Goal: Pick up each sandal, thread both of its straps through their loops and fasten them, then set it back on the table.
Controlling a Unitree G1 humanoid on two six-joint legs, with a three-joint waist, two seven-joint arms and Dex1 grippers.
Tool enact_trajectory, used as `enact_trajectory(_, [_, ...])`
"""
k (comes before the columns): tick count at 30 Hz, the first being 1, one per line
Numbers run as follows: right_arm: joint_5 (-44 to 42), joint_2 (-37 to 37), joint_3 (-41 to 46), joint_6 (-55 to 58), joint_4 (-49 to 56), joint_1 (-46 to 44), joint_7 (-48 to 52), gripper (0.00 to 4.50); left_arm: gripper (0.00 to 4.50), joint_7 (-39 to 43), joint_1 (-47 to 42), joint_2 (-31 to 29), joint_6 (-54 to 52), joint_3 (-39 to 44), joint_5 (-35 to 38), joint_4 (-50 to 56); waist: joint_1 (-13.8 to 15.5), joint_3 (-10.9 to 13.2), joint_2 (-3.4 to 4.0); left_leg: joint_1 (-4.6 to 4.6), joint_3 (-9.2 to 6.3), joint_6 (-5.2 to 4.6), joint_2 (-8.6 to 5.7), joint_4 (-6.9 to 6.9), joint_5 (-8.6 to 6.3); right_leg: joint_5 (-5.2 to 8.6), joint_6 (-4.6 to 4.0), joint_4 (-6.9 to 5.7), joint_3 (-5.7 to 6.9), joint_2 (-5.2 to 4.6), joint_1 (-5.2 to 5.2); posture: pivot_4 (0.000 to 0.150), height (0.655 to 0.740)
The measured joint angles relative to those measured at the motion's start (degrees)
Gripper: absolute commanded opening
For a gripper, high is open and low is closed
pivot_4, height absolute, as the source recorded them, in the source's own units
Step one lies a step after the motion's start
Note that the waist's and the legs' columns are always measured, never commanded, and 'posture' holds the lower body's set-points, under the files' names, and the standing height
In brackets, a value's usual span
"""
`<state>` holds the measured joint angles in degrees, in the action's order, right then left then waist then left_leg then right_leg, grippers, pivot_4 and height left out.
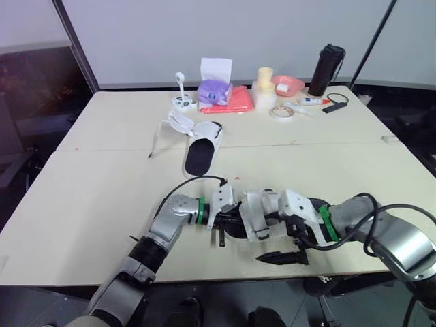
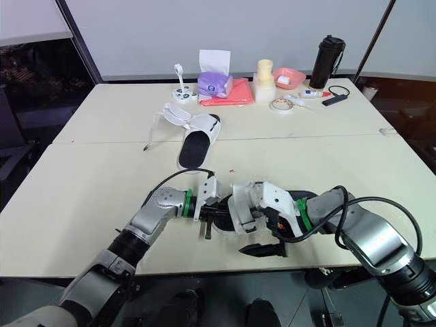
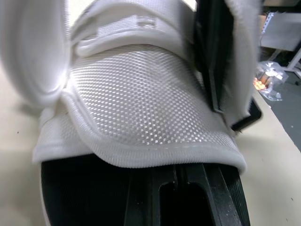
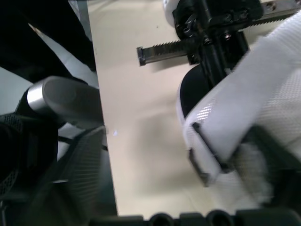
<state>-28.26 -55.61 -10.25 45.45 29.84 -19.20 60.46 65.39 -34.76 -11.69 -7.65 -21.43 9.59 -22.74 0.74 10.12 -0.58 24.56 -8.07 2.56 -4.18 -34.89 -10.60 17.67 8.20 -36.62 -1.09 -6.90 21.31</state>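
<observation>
1. The near sandal (image 1: 253, 216) sits at the front edge of the table (image 1: 102, 191), directly between the two grippers. Its white mesh upper arches over a black sole.
2. The left gripper (image 1: 221, 219) is right up against one end of this sandal. It is shut on nothing.
3. The right gripper (image 1: 294, 231) meets the sandal's other side, with a white strap (image 4: 263, 84) and its loop (image 4: 202, 155) just ahead. It is apart, but I cannot tell whether it is still moving.
4. The second sandal (image 1: 202, 151) lies well ahead of both grippers, straps flung open.
5. Farther beyond are a purple tissue pack (image 1: 214, 90), a tape roll (image 1: 282, 112), a pink bowl (image 1: 287, 84) and a black flask (image 1: 327, 69).
</observation>
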Motion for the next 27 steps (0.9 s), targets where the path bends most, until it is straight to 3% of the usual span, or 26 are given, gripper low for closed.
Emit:
enact_trajectory(5, [-5.7, -3.1, 14.8, 7.1, 4.1, 4.1, -3.2, 4.29, 0.0, 0.3, -0.1, 0.3, 0.5, -0.2, 0.0, -0.5, 0.2, 0.0, -0.01, 0.03, -0.02, -0.02, 0.01, 0.1, 0.0, -0.05, 0.07, 0.1, 0.05, 0.0, 0.0, 0.15, 0.7344])
enact_trajectory(11, [-15.2, 0.1, 24.8, 14.6, 9.5, 14.9, -7.6, 4.29, 0.0, 0.5, -0.4, 0.4, 0.8, -0.2, 0.0, -1.3, 0.2, 0.0, 0.0, 0.04, 0.02, -0.04, 0.01, 0.11, -0.01, -0.06, 0.06, 0.18, 0.04, 0.0, -0.03, 0.15, 0.7344])
enact_trajectory(17, [-15.4, 4.5, 23.1, 14.3, 10.7, 22.9, -12.6, 4.29, 0.0, 0.7, -0.5, 0.2, 1.0, -0.2, 0.0, -1.4, 0.1, 0.0, 0.01, 0.03, 0.03, -0.04, 0.02, 0.1, -0.01, -0.03, -0.01, 0.2, 0.04, 0.0, -0.05, 0.15, 0.7344])
enact_trajectory(27, [-12.4, 7.9, 16.5, 10.0, 7.5, 20.4, -16.3, 4.29, 0.0, 1.0, -0.7, -0.1, 1.0, -0.3, -0.1, -1.3, 0.0, 0.0, 0.01, 0.03, 0.02, -0.04, 0.01, 0.12, 0.0, -0.08, 0.07, 0.2, 0.04, 0.0, -0.03, 0.15, 0.7344])
